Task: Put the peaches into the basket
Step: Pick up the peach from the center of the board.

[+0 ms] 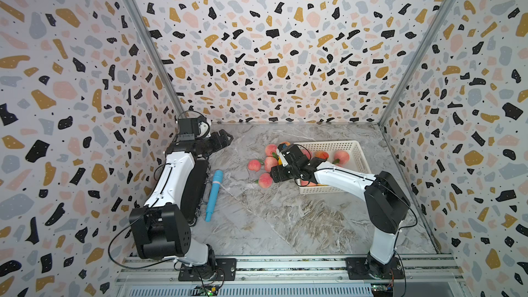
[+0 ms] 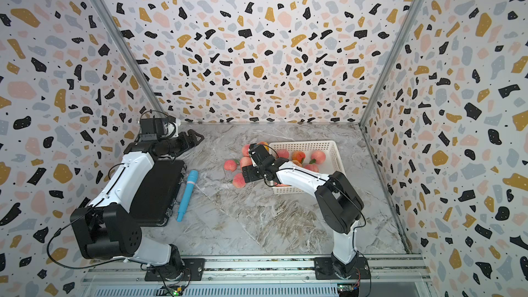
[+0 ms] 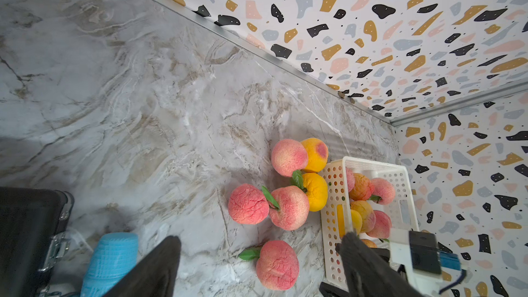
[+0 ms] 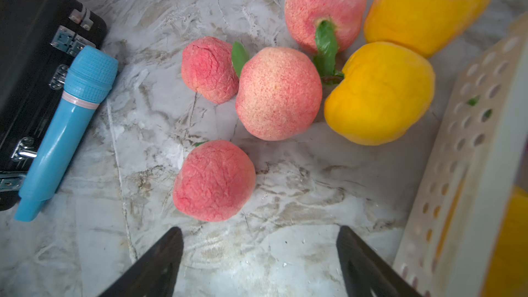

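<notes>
Six peaches [image 3: 288, 208] lie just beside the basket [image 3: 333, 184], others inside it. Right gripper [image 4: 260, 232] hangs beside the basket, spread and empty; left gripper [image 3: 261, 238], well apart from it, likewise spread.

Left gripper [image 1: 227, 138] and right gripper [image 4: 258, 234] both hover, jaws spread wide.

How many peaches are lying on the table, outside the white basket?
6. Clustered beside the basket: three pink peaches, two yellow peaches. One lone pink peach lies apart. The right arm may hide more.
</notes>
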